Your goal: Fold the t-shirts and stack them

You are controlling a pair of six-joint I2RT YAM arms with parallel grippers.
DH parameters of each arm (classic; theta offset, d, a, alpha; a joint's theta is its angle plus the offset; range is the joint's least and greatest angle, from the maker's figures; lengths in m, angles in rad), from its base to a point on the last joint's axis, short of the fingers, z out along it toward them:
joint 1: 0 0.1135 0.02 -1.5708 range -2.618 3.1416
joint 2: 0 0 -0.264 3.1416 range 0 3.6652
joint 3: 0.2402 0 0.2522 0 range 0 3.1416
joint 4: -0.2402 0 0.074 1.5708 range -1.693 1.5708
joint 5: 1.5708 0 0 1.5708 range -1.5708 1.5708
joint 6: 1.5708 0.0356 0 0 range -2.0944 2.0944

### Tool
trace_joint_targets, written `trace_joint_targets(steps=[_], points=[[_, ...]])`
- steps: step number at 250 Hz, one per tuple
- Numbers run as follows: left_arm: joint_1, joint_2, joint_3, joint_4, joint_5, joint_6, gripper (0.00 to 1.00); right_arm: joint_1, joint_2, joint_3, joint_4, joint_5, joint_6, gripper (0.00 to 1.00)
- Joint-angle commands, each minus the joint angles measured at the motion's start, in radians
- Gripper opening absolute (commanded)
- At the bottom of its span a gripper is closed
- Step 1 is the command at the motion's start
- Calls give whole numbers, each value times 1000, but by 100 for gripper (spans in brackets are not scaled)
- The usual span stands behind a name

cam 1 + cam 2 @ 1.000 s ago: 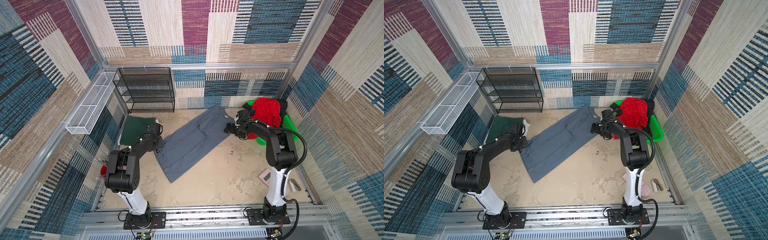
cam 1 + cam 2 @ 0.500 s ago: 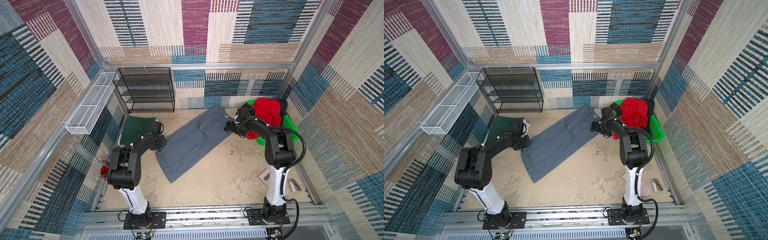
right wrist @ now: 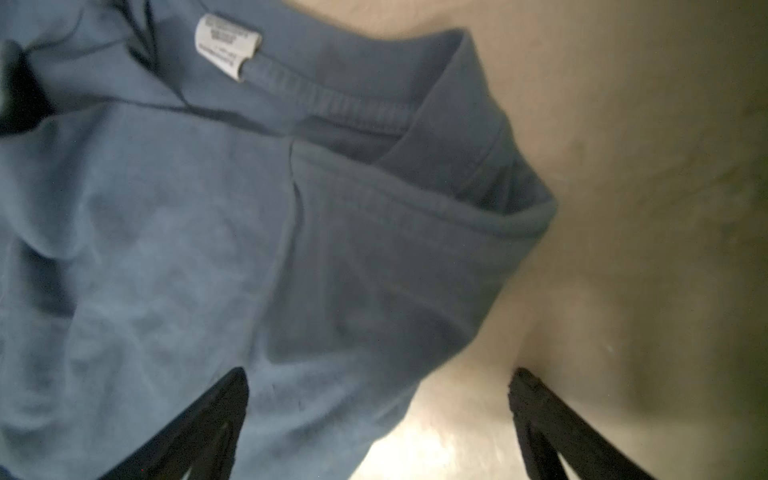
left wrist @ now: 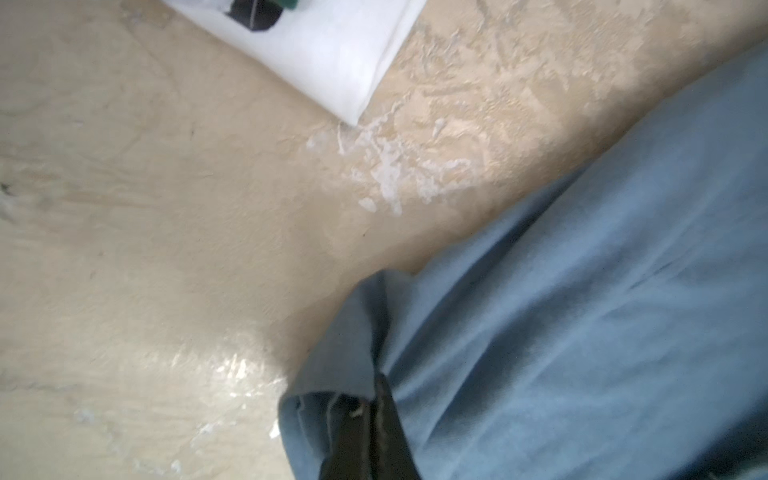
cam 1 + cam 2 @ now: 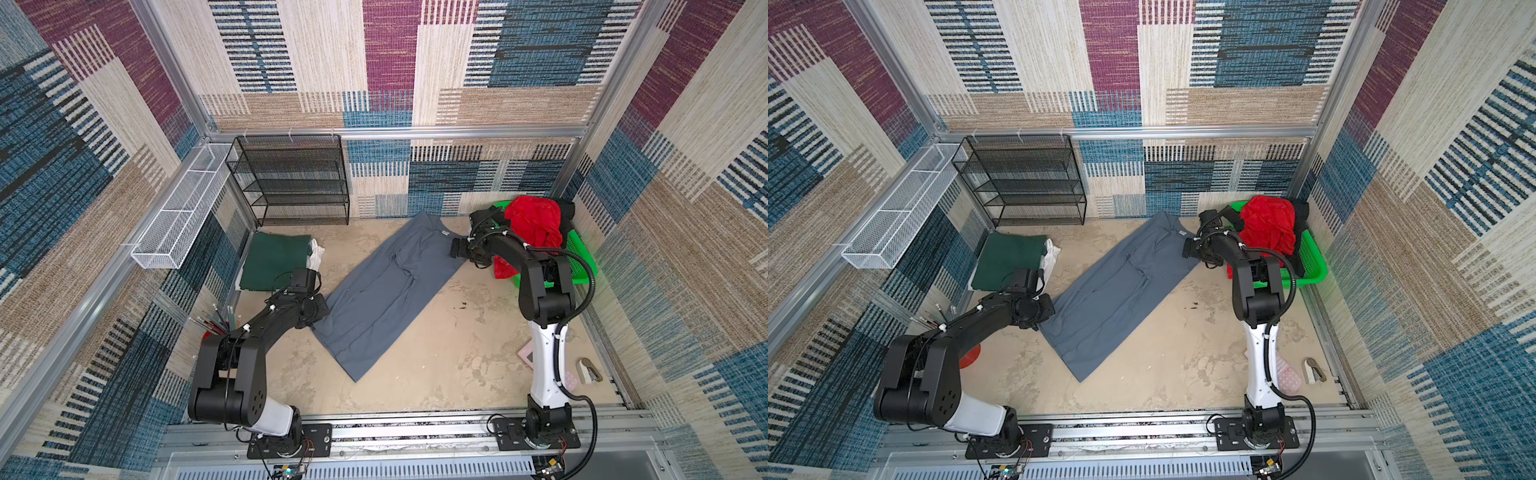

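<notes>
The slate grey t-shirt (image 5: 390, 286) lies flat on the beige tabletop (image 5: 436, 353), folded lengthwise into a long strip. It runs on a slant, with its collar end towards the back wall and its hem end towards the front. In the right wrist view a white label (image 3: 226, 50) sits inside the collar.

The left gripper (image 4: 365, 419) is clamped tight on a bunched fold at the shirt's hem-end corner, on the side nearest the left arm. The right gripper (image 3: 378, 378) is at the collar-end corner with its jaws spread wide and nothing between them. One of its fingers (image 3: 216, 411) is over the cloth and the other is over bare table. Whether either touches down cannot be told.

Beside the left gripper, near the left wall, a folded dark green t-shirt (image 5: 274, 262) lies on top of a white t-shirt (image 5: 316, 253), whose edge sticks out on the side towards the grey one.

At the back right, a green mesh basket (image 5: 582, 257) holds a heaped bright red t-shirt (image 5: 534, 226), part of which hangs over the rim. A black t-shirt (image 5: 565, 208) lies behind it.

A red cup (image 5: 969, 357) by the left arm holds thin sticks that may be pencils or brushes. A black wire shelf rack (image 5: 291, 178) stands against the back wall. A white wire basket (image 5: 183, 212) hangs on the left wall.
</notes>
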Motion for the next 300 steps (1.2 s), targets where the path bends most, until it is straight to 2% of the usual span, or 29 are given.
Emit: trace_joint_targets(steps=[1, 14, 28, 47, 85, 126, 175, 210, 241, 261, 277, 282, 300], points=[[0, -36, -29, -45, -6, -43, 0, 9, 59, 90, -46, 25, -3, 99], [0, -70, -62, -45, 7, -57, 0, 16, 86, 136, -59, 27, -4, 100], [0, -115, -106, -45, 10, -80, 0, 24, 114, 180, -68, 9, -6, 93], [0, -182, -164, -36, 22, -100, 0, 33, 147, 239, -79, -20, -5, 92], [0, -310, -227, -72, 20, -144, 0, 45, 230, 360, -107, -5, -1, 89], [-2, -436, -313, -96, 93, -207, 0, 52, 333, 510, -151, -38, 2, 86], [-6, -598, -413, -195, 101, -288, 0, 63, 377, 536, -95, -82, 37, 86], [-23, -730, -481, -224, 145, -384, 0, 63, 414, 603, -76, -108, 45, 86], [-41, -820, -487, -251, 163, -403, 18, 63, 422, 612, -51, -122, 38, 86], [-41, -849, -441, -304, 143, -360, 43, 61, 413, 611, -51, -109, 35, 90], [-41, -852, -397, -349, 106, -320, 58, 58, 389, 602, -53, -87, 33, 100], [-41, -851, -387, -356, 97, -309, 62, 57, 377, 595, -52, -79, 34, 99], [-41, -840, -367, -342, 94, -274, 69, 54, 326, 559, -46, -51, 28, 98]])
